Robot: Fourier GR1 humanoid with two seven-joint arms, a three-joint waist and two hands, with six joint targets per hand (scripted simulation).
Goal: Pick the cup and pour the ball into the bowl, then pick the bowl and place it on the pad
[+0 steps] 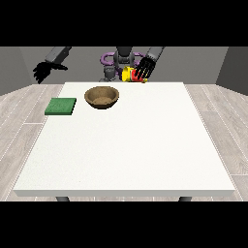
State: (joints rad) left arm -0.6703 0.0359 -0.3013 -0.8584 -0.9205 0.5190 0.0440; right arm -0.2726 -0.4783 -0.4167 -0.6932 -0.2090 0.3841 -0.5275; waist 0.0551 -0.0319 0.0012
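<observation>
Robot hand (145, 69) at view's right grips yellow cup (128, 74) beyond brown bowl (101, 96)

One front view across the table (126, 145), facing the small, distant robot (123, 60).

From my seat the tabletop (126, 145) looks matt white and faintly speckled. I read the bowl (101, 97) as brown wood, dull and grainy inside. The pad (61, 106) is flat matt green. The cup (129, 75) looks like smooth yellow plastic. The floor (19, 126) shows pale wood planks.
</observation>
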